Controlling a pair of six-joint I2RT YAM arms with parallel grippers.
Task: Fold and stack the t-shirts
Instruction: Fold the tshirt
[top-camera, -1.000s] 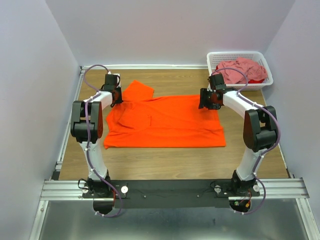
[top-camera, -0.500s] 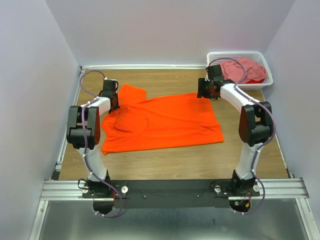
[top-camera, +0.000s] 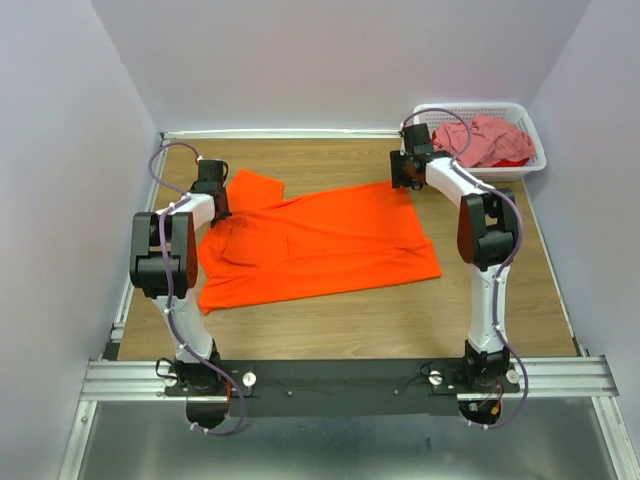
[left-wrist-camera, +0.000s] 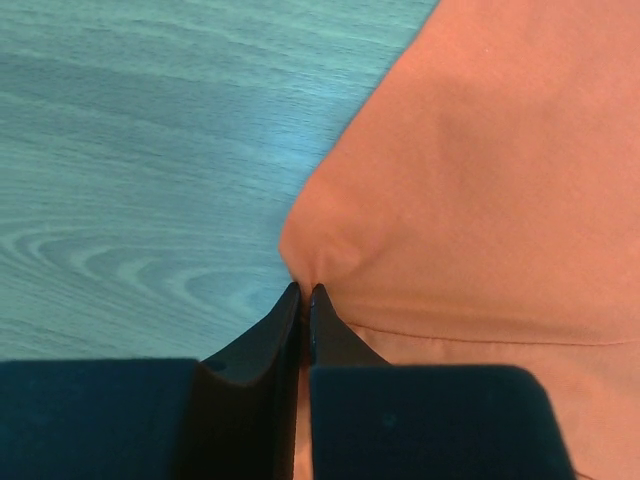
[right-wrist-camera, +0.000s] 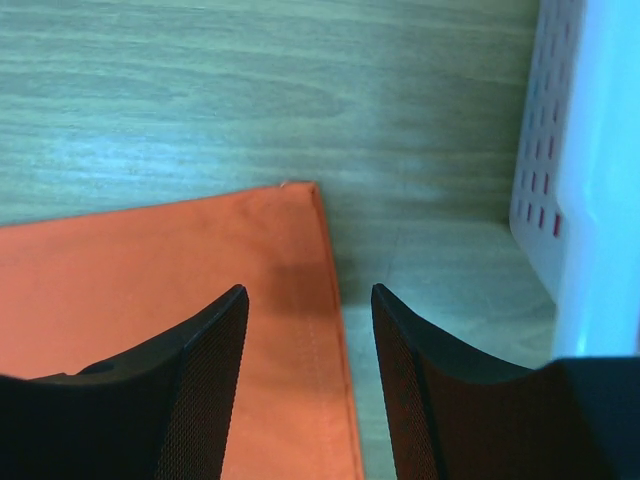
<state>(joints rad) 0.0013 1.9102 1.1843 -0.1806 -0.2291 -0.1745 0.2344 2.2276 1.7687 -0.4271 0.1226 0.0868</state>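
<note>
orange t-shirt (top-camera: 320, 245) lay spread on the wooden bench (top-camera: 400, 320), its edge pinched in the closed left claw (left-wrist-camera: 303, 292), while the right claw (right-wrist-camera: 309, 290) hung wide over its corner beside the basket (top-camera: 470, 105).

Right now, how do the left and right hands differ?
The left hand is shut, pinching the orange t-shirt; the right hand is open over its corner, gripping nothing. The right hand is beside the white basket; the left hand is far from it. Both are at the shirt's edge.
</note>
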